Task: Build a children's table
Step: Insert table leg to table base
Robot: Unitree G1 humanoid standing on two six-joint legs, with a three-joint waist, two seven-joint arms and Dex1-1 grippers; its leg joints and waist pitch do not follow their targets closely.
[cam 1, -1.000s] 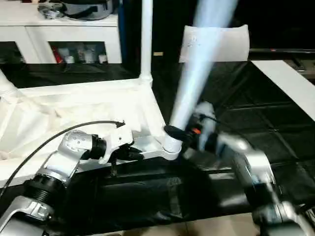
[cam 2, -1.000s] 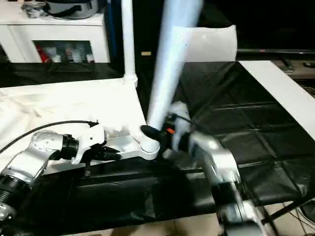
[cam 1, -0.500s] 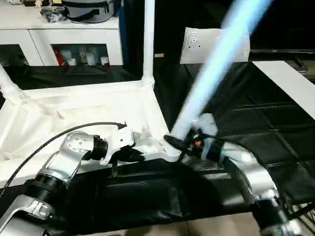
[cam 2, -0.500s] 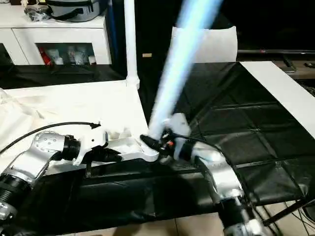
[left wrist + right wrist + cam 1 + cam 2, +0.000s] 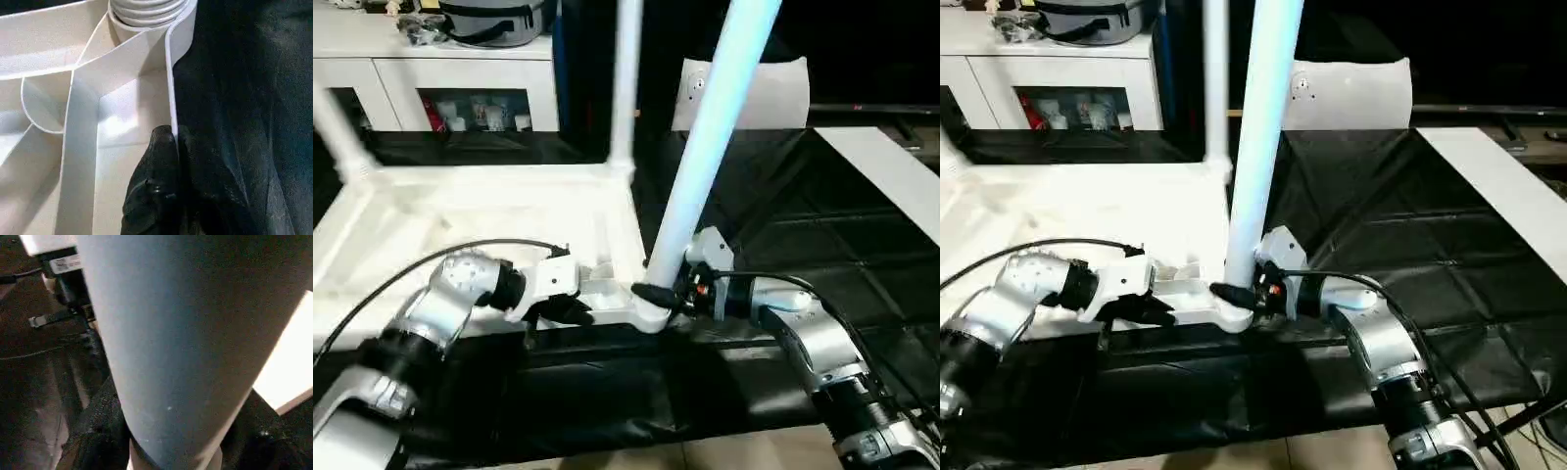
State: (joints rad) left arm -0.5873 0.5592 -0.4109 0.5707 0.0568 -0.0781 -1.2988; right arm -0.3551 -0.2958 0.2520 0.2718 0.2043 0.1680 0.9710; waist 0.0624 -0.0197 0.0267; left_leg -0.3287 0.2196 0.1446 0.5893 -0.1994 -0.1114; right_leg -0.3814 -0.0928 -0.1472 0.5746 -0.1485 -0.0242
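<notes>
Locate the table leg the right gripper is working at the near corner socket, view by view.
Left eye view: leg rises from the near corner socket, centre, leaning toward upper right.
Right eye view: same leg, left of centre, nearly upright.
Left wrist view: its ribbed base sits in the socket.
Right wrist view: its shaft looms close.
Shared landmark: that socket.

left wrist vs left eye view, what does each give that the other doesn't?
Left wrist view alone: close up, the left gripper's fingers pinch the thin side wall of the table top, one finger on each face, just short of the ribbed corner socket.

Left eye view alone: the right gripper clamped on the base of the leg standing in that near corner, two more legs already upright at the far corners, and the white cabinet behind.

Both: the upturned table top, the left gripper on its near edge and the black work surface.
</notes>
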